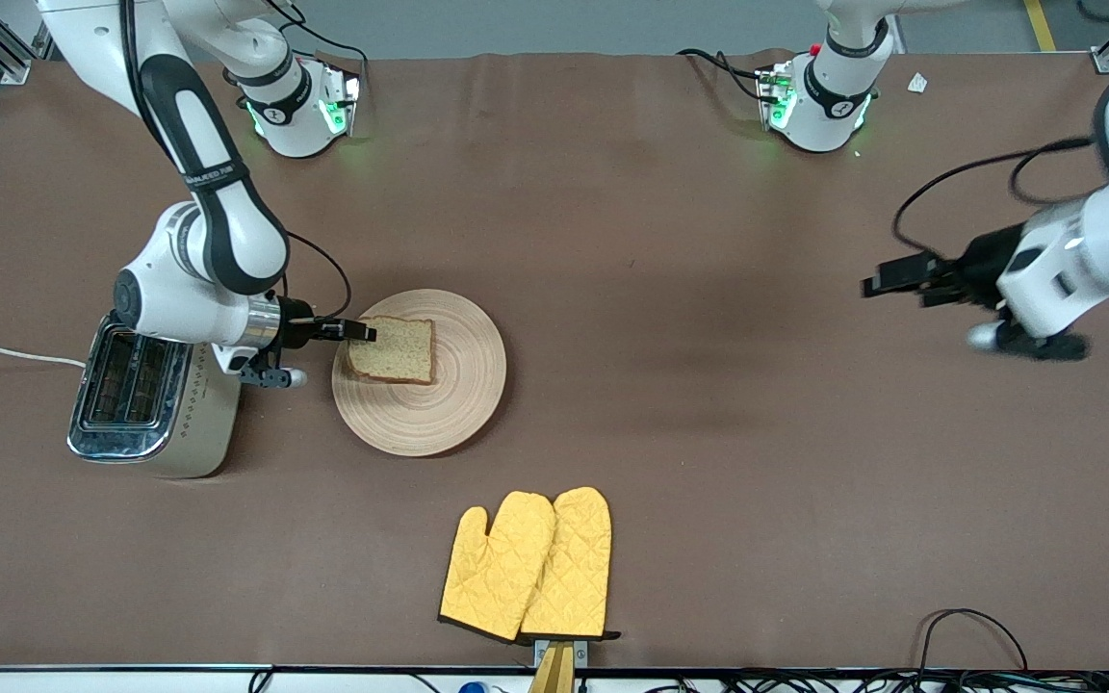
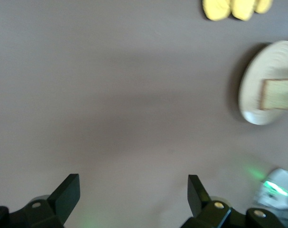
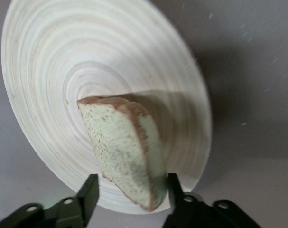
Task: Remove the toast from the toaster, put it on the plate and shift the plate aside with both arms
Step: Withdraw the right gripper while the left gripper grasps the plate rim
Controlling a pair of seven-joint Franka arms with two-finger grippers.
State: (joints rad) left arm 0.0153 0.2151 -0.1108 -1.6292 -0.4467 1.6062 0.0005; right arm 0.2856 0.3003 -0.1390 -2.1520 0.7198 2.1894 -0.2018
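Note:
The toast (image 1: 393,350) lies on the round pale-wood plate (image 1: 439,414), on the part toward the right arm's end of the table. My right gripper (image 1: 362,332) is at the toast's edge, just over the plate's rim. In the right wrist view the toast (image 3: 125,152) leans on the plate (image 3: 87,57) with one corner between the fingers of my right gripper (image 3: 132,190). The jaws are open, with a gap at one finger. My left gripper (image 1: 887,277) is open and empty in the air over bare table at the left arm's end. It also shows in the left wrist view (image 2: 134,190).
A chrome toaster (image 1: 145,399) stands beside the plate toward the right arm's end, under the right wrist. Two yellow quilted oven mitts (image 1: 530,568) lie nearer the front camera than the plate. The left wrist view shows the plate (image 2: 257,85) and mitts (image 2: 236,8) far off.

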